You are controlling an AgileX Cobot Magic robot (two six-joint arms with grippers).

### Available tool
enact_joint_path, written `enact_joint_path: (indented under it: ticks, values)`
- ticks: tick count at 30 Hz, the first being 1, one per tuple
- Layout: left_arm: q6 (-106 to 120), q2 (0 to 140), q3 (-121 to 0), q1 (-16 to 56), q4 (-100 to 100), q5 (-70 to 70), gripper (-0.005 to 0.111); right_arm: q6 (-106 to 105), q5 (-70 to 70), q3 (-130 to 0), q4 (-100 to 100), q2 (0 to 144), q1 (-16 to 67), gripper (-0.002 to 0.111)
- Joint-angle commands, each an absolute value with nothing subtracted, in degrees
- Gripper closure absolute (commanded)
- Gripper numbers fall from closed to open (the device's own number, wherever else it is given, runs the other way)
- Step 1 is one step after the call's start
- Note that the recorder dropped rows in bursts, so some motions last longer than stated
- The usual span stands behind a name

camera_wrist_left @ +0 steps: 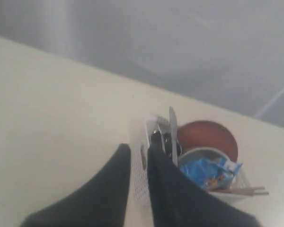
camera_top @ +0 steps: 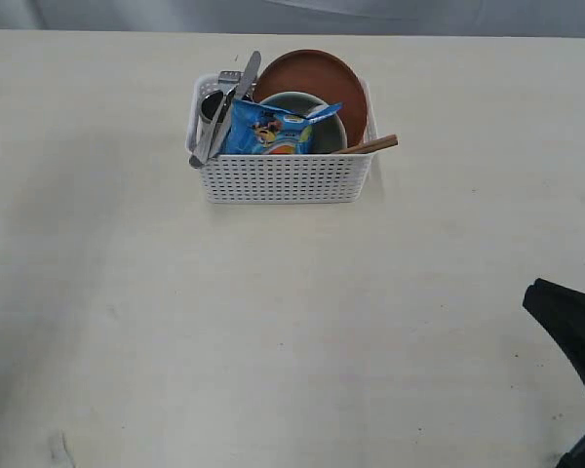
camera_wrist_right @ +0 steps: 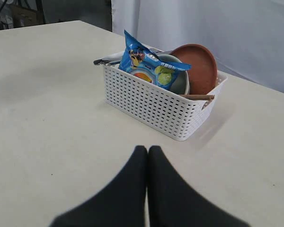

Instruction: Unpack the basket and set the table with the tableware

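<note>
Your white perforated plastic basket [camera_top: 285,180] sits on the pale cream tabletop [camera_top: 175,322]. It holds the reddish-brown round plate [camera_top: 317,83], pale bowl [camera_top: 331,132], steel knife [camera_top: 236,97], wooden chopsticks [camera_top: 375,145] and a blue crisp bag [camera_top: 273,129]. Away from the basket, your right gripper [camera_wrist_right: 147,149] has its fingers pressed together. Your left gripper [camera_wrist_left: 139,150] shows a narrow gap and holds nothing.

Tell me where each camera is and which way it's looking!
Exterior view: up high, looking down on the table and basket; a dark bit of right arm shows.
Left wrist view: on the left arm, looking past the left gripper, slightly open, at the basket's knife end.
Right wrist view: on the right arm, looking over the shut right gripper at the basket's long side.
All three see the basket and blue bag.
</note>
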State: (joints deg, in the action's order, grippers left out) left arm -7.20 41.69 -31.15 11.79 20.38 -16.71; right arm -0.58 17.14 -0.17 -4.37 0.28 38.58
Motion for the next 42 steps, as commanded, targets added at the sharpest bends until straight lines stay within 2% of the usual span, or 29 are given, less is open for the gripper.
enact_joint_path:
  ticks: [1, 2, 5, 8, 18, 24, 33, 42]
  values:
    - [7.1, 54.7, -40.0, 12.1, 32.4, -26.8, 0.069, -0.7, 17.1, 0.0, -4.6, 0.0, 38.8, 0.108]
    - [12.2, 59.1, -42.6, 12.1, 38.8, -30.2, 0.064, -0.7, 17.1, 0.0, -4.6, 0.0, 38.8, 0.108]
    - [27.3, 69.9, -48.2, 12.1, 53.6, -38.5, 0.063, -0.7, 17.1, 0.0, -4.6, 0.0, 38.8, 0.108]
    - [36.4, 80.4, -52.5, 12.1, 63.2, -41.1, 0.063, -0.7, 17.1, 0.0, -4.6, 0.0, 38.8, 0.108]
    - [48.7, 100.7, -64.3, 14.0, 65.7, -39.5, 0.063, -0.7, 17.1, 0.0, -4.6, 0.0, 38.8, 0.108]
    - [48.5, 106.1, -68.5, 16.2, 62.3, -39.1, 0.063, -0.7, 17.1, 0.0, -4.6, 0.0, 38.8, 0.108]
    - [41.3, 107.0, -69.2, 16.9, 51.7, -34.8, 0.063, -0.7, 17.1, 0.0, -4.6, 0.0, 38.8, 0.108]
    - [40.4, 107.5, -69.2, 17.2, 51.4, -38.5, 0.063, -0.7, 17.1, 0.0, -4.6, 0.0, 38.8, 0.108]
